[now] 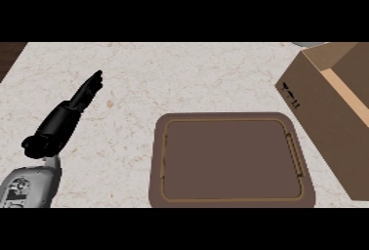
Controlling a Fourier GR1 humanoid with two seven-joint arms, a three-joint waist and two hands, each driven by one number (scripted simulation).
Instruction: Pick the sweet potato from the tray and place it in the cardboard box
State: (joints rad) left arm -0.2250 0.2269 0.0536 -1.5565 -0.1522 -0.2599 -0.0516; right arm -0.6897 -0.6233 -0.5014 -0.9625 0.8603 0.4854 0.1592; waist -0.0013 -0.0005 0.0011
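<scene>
Sweet potato is nowhere in view: the brown square tray [231, 165] at six o'clock lies bare, so the tuber probably sits hidden inside the tan cardboard box [328, 114] at three o'clock. The black left hand [81, 96], at nine o'clock, rests with fingers straight and released (right hand unseen). One risk remains, I judge: an arm moving near the box could nudge it.

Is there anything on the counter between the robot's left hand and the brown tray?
No. In the head view, only bare speckled counter lies between the left hand and the tray. The tray shows nothing in it.
</scene>
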